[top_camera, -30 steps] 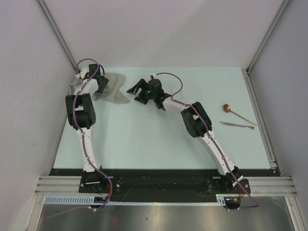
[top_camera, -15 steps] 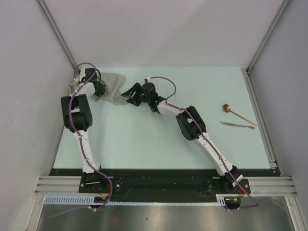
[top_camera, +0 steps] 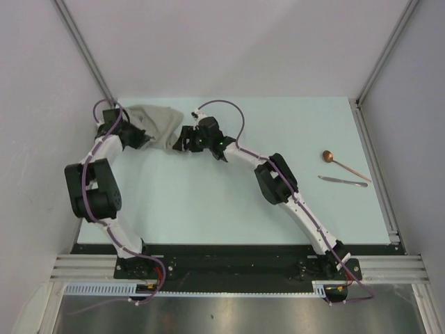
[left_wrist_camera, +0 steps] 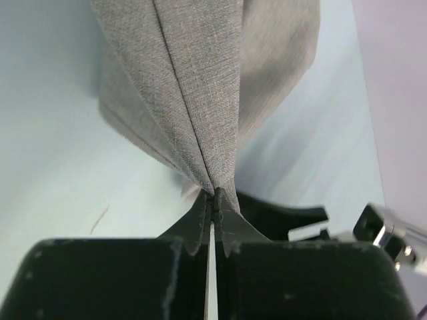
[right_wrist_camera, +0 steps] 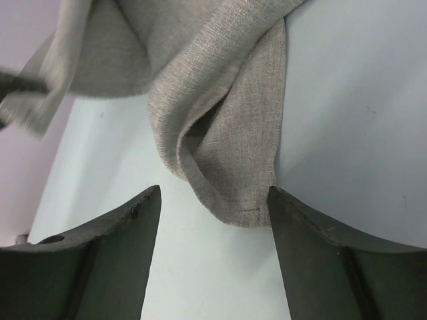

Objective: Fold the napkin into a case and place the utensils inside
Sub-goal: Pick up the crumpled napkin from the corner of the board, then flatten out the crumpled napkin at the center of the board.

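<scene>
My left hand (left_wrist_camera: 213, 200) is clamped tight on a bunched edge of the plain grey-beige soft fabric napkin (left_wrist_camera: 200, 87), with several layers pinched together between the fingertips. That is my first worry. If I pull from this grip, I expect the cloth to come along as a gathered fan, not a flat sheet, and any fold made from it would run crooked.

My right hand (right_wrist_camera: 213, 193) is spread wide and grips nothing, its two dark fingers standing either side of a rolled-over, hemmed corner. If it closes here, it may catch the corner together with the fold curled under it. It could also nip only the hem and slip off once the two hands draw apart.

The napkin sits crumpled at the far left of the pale blue worktop (top_camera: 229, 202), close to the side wall, so there is little room to spread it. It looks thin, woven and limp, with long ridges running away from my left grip. No case is formed yet. The copper-coloured round-bowled spoon (top_camera: 344, 165) and the thin silvery utensil (top_camera: 343, 181) lie well apart from it, near the right edge.
</scene>
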Robot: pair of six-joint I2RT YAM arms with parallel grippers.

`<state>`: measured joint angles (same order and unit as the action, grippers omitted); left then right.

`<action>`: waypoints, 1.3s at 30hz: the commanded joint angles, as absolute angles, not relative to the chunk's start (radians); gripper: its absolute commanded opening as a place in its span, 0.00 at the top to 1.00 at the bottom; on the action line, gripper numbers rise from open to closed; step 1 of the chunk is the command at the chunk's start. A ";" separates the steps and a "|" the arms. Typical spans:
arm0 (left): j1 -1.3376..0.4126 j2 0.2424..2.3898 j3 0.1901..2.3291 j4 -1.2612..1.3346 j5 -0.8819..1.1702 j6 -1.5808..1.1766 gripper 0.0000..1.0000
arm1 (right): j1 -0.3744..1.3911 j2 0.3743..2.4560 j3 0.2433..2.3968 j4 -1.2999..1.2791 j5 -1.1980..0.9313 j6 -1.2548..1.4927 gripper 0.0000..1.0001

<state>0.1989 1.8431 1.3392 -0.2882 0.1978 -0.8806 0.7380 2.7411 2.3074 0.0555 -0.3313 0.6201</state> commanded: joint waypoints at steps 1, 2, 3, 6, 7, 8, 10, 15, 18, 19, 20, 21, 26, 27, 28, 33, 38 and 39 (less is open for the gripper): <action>0.201 1.651 1.169 -0.207 0.298 -0.888 1.00 | 0.772 2.753 2.328 -0.207 -0.238 0.497 0.31; 0.201 1.591 1.148 -0.210 0.298 -0.881 1.00 | 0.788 2.755 2.360 -0.260 -0.206 0.447 0.31; 0.199 1.565 1.106 -0.206 0.304 -0.877 1.00 | 0.798 2.754 2.367 -0.281 -0.174 0.422 0.31; 0.201 1.471 1.042 -0.216 0.316 -0.862 1.00 | 0.831 2.741 2.385 -0.340 -0.056 0.323 0.31; 0.199 1.448 1.026 -0.218 0.316 -0.862 1.00 | 0.841 2.741 2.391 -0.357 -0.002 0.305 0.31; 0.201 1.410 1.011 -0.216 0.316 -0.861 1.00 | 0.847 2.743 2.407 -0.380 0.041 0.289 0.31; 0.201 1.373 0.977 -0.216 0.313 -0.861 1.00 | 0.861 2.746 2.413 -0.388 0.066 0.239 0.31; 0.201 1.273 0.910 -0.189 0.366 -0.884 1.00 | 0.891 2.744 2.411 -0.370 0.110 0.178 0.64; 0.209 1.217 0.900 -0.212 0.357 -0.867 1.00 | 0.894 2.682 2.378 -0.388 0.178 0.173 1.00; 0.213 1.200 0.907 -0.218 0.354 -0.848 1.00 | 0.893 2.650 2.344 -0.393 0.187 0.179 1.00; 0.219 1.183 0.913 -0.219 0.351 -0.841 1.00 | 0.891 2.604 2.307 -0.388 0.192 0.176 1.00; 0.225 1.160 0.926 -0.218 0.348 -0.836 1.00 | 0.890 2.512 2.272 -0.387 0.195 0.173 1.00; 0.273 1.024 1.018 -0.218 0.313 -0.818 1.00 | 0.881 2.185 2.013 -0.406 0.198 0.144 1.00; 0.297 1.008 1.061 -0.218 0.314 -0.816 1.00 | 0.879 2.131 1.993 -0.420 0.180 0.144 1.00; 0.313 0.991 1.084 -0.219 0.314 -0.816 1.00 | 0.877 2.041 1.971 -0.432 0.167 0.146 1.00; 0.441 0.939 1.296 -0.291 0.373 -0.825 1.00 | 0.868 1.757 1.820 -0.472 0.025 0.167 1.00; 0.540 0.920 1.443 -0.402 0.433 -0.865 1.00 | 0.873 1.406 1.614 -0.377 -0.148 0.160 1.00; 0.564 0.922 1.498 -0.428 0.440 -0.870 1.00 | 0.880 1.364 1.561 -0.374 -0.208 0.149 1.00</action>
